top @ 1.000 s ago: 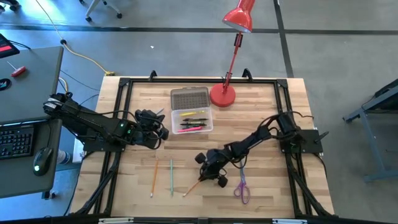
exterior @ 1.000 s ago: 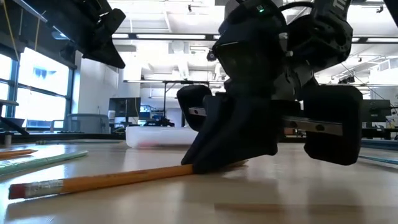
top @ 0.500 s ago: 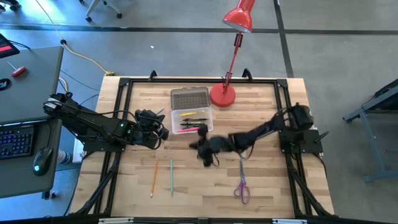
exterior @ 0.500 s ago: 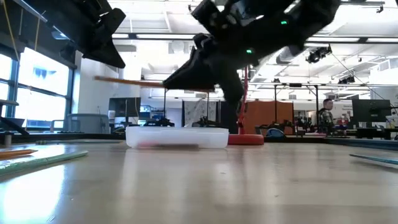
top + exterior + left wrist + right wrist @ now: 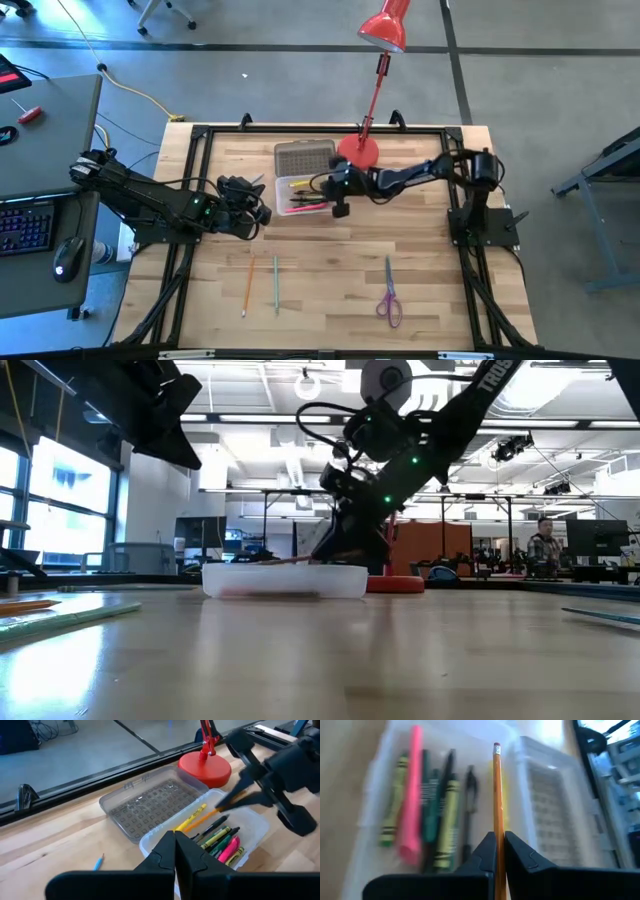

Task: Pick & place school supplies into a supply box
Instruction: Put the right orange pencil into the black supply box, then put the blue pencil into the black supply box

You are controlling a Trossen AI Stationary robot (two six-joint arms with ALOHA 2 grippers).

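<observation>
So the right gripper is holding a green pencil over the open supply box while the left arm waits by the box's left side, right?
Not quite: the pencil is orange, not green, as the right wrist view shows. The right gripper is shut on it above the open supply box, which already holds several pens and markers, and the left gripper waits beside the box's left side.

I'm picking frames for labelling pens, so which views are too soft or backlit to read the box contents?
Right wrist view: the supply box and pink marker are blurred, while the orange pencil in the right gripper stays sharper. Low view: the arms are dark silhouettes against bright ceiling lights. Left wrist view: contents read clearly. High view: evenly lit.
</observation>
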